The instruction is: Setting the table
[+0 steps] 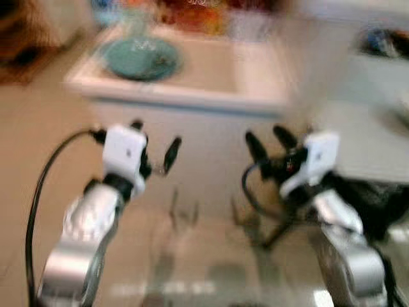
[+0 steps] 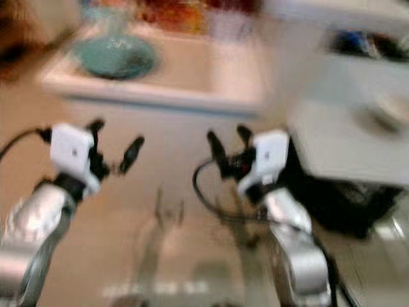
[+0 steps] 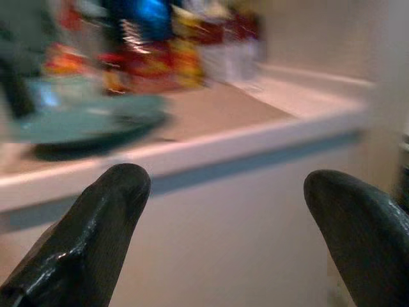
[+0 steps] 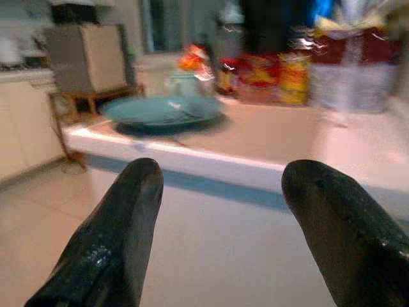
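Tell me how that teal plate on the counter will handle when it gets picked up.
The teal plate looks glazed and shiny, so probably rigid, slippery and breakable. It is wide and shallow and lies flat on the white counter, so only its thin rim offers a grip. Pushed, it would likely slide, not tip. Blur hides finer detail.

Plate (image 1: 140, 57) on counter (image 1: 211, 80), left of packets (image 4: 281, 67); both hands before the counter.

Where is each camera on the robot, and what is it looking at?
Left eye view: on the head, looking down at the counter, both arms, left tool, right tool.
Right eye view: beside it, same scene.
Left wrist view: looks along its black fingers at the counter.
Right wrist view: the same.
All share the teal plate.
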`<state>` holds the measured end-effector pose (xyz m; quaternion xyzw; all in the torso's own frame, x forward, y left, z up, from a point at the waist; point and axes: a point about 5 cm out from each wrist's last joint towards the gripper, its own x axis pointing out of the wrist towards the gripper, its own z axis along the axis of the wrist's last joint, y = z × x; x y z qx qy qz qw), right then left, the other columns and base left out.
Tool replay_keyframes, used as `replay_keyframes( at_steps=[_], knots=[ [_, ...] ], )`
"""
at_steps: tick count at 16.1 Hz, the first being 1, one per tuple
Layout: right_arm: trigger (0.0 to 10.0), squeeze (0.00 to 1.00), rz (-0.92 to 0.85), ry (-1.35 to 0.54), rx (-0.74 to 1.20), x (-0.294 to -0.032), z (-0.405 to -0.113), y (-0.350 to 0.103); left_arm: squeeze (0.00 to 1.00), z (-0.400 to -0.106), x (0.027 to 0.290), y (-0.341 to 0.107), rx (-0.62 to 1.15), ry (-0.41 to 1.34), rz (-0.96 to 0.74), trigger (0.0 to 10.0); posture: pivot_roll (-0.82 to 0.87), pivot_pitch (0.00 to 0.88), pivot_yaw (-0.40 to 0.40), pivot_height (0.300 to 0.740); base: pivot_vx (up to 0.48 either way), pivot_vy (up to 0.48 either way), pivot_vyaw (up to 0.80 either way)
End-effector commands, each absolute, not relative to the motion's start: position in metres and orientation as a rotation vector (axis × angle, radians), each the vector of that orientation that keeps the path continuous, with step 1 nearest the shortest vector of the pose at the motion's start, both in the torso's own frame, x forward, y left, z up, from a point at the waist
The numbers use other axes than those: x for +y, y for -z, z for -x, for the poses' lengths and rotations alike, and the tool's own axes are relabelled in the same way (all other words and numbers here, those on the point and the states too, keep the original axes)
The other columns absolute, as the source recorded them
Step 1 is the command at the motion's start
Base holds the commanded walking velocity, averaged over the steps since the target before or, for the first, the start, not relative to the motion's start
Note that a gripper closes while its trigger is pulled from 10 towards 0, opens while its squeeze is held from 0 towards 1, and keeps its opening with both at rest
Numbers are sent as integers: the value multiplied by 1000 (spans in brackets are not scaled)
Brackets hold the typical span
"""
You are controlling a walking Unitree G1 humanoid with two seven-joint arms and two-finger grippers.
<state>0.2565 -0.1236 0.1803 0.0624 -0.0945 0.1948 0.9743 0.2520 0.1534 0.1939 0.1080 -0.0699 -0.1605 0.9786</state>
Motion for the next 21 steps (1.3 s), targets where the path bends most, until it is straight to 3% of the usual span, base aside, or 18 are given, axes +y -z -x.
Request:
replay_keyframes(
  at_steps=[1, 5, 11, 17, 18, 21],
  knots=[
    [10000, 0, -183, -361, -195, -127, -257, -181, 0, -252, 154, -192, -132, 304, -220, 10000, 101, 51, -76, 740, 0, 480, 0],
    [10000, 0, -212, -247, -196, -140, -265, -183, 0, -263, 159, -194, -115, 242, -225, 10000, 94, 49, -76, 740, 0, 476, 0],
    [10000, 0, -233, -155, -185, -152, -274, -188, 0, -273, 153, -202, -121, 208, -198, 10000, 95, 70, -76, 740, 0, 0, -395],
    [10000, 0, -228, -207, -205, -148, -276, -205, 0, -278, 145, -209, -140, 230, -167, 10000, 76, 83, -61, 740, 361, 0, 0],
    [10000, 1000, -244, -212, -207, -150, -276, -205, 0, -278, 144, -209, -139, 236, -168, 10000, 77, 84, -61, 740, 401, 0, 0],
    [10000, 1000, -240, -217, -199, -150, -278, -206, 0, -279, 144, -212, -147, 247, -169, 10000, 78, 79, -60, 740, 400, 0, 0]
  ],
)
